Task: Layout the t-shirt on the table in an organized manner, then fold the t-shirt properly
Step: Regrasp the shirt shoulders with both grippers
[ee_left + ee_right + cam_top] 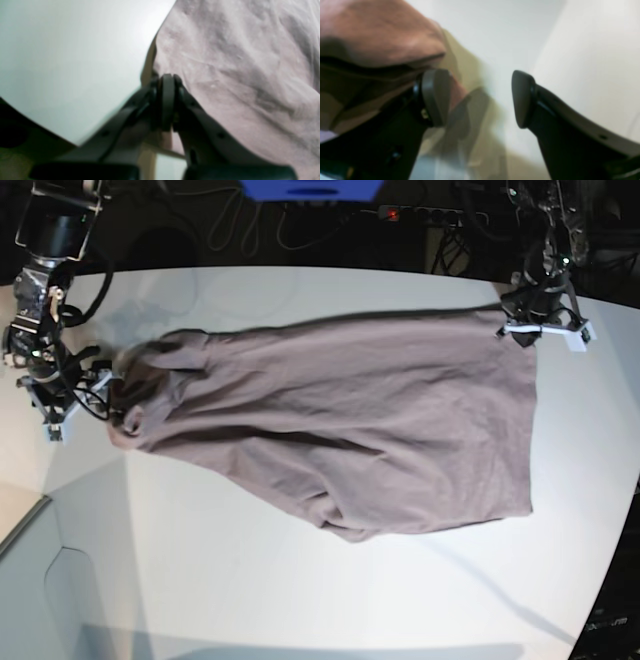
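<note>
T-shirt, dusty mauve, lies spread across the middle of the white table, long axis running side to side in the base view. It is rumpled, with a thick fold bulging along its near edge and creases throughout. One end is bunched and slightly raised at the base view's left; the other end reaches the far right corner area.

Left gripper sits at that right-hand end in the base view. In its wrist view the two dark fingers are pressed together, pads meeting, right at the shirt's edge, with fabric to one side and bare table to the other. A strip of cloth shows just behind the pads, so it looks pinched on the hem, though the contact itself is blurred.

Right gripper is at the bunched end. Its fingers stand wide apart with empty space between them. The cloth lies just beside one pad, behind it, not between the two.
</note>
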Action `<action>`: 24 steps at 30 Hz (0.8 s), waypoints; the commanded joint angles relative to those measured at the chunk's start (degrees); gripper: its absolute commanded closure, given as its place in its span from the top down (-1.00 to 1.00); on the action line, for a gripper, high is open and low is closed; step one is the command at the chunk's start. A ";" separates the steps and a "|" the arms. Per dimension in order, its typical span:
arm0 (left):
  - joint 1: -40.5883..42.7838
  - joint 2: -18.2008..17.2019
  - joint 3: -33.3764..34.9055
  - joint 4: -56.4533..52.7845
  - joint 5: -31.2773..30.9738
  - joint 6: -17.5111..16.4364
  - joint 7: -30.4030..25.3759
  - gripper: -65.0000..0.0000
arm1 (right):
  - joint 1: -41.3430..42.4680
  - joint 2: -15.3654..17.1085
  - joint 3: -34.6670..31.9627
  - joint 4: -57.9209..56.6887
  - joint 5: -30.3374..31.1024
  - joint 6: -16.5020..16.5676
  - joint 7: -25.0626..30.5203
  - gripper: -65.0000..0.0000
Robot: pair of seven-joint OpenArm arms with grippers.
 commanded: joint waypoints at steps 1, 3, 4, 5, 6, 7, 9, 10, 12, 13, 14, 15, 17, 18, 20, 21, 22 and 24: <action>-0.06 -0.48 -0.02 0.51 0.08 0.36 0.35 -1.00 | 0.77 0.95 -0.50 0.89 0.56 0.55 2.03 0.21; -0.06 -0.48 -0.02 0.51 0.08 0.36 0.35 -1.00 | 0.68 0.95 -3.14 0.54 0.56 0.55 2.12 0.21; -0.06 -0.48 -0.02 0.51 0.08 0.36 0.35 -1.00 | 0.59 0.95 -4.46 0.54 0.56 0.55 1.95 0.21; -0.06 -0.48 -0.02 0.51 0.08 0.36 0.35 -1.00 | 0.59 0.95 -5.60 0.54 0.56 0.55 1.95 0.20; -0.06 -0.48 -0.02 0.51 0.08 0.36 0.35 -1.00 | 0.50 0.86 -6.48 0.45 0.56 0.55 1.86 0.20; -0.06 -0.40 -0.02 0.51 0.08 0.36 0.35 -1.00 | -0.11 0.86 -7.10 0.45 0.56 0.55 1.86 0.19; -0.15 -0.22 -0.02 0.51 -0.01 0.36 0.35 -1.00 | -0.55 0.77 -7.89 0.45 0.56 0.55 1.86 0.05; -0.15 -0.22 -0.02 0.60 -0.01 0.36 0.35 -1.00 | -0.64 0.77 -8.33 0.45 0.56 0.55 1.86 -0.06; -0.15 -0.22 -0.02 0.60 -0.01 0.27 0.35 -1.00 | -1.69 0.77 -8.59 0.45 0.56 0.55 1.77 -0.36; -0.15 -0.22 -0.02 0.60 -0.01 0.27 0.35 -1.00 | -2.22 0.77 -8.59 0.54 0.56 0.55 1.77 -0.53; -0.15 -0.22 -0.11 0.60 -0.01 0.27 0.35 -1.00 | -2.66 0.77 -8.59 0.71 0.56 0.55 1.77 -0.72; -0.15 -0.22 -0.11 0.60 -0.01 0.27 0.35 -1.00 | -3.19 0.86 -8.59 0.89 0.56 0.55 1.77 -0.90; -0.15 -0.22 -0.20 0.60 -0.01 0.27 0.35 -1.00 | -5.03 1.04 -8.59 1.07 0.56 0.55 1.77 -1.00; -0.15 -0.22 -0.20 0.60 -0.01 0.27 0.35 -1.00 | -6.00 1.12 -8.50 1.86 0.56 0.55 1.77 -1.00; -0.06 -0.22 -0.20 0.86 -0.01 0.27 0.35 -1.00 | -10.04 1.74 -6.75 5.11 0.56 0.55 1.68 -1.00; -0.06 -0.22 -0.28 1.56 -0.01 0.27 0.35 -1.00 | -11.98 1.56 -5.16 7.22 0.56 0.55 1.68 -1.00; 0.12 -0.22 -0.28 2.44 -0.01 0.19 0.35 -1.00 | -14.09 1.39 -3.49 9.51 0.56 0.55 1.68 -1.00; 0.29 -0.22 -0.20 4.03 -0.01 0.19 0.35 -1.00 | -17.52 -0.28 -0.94 13.72 0.56 0.55 1.68 -1.00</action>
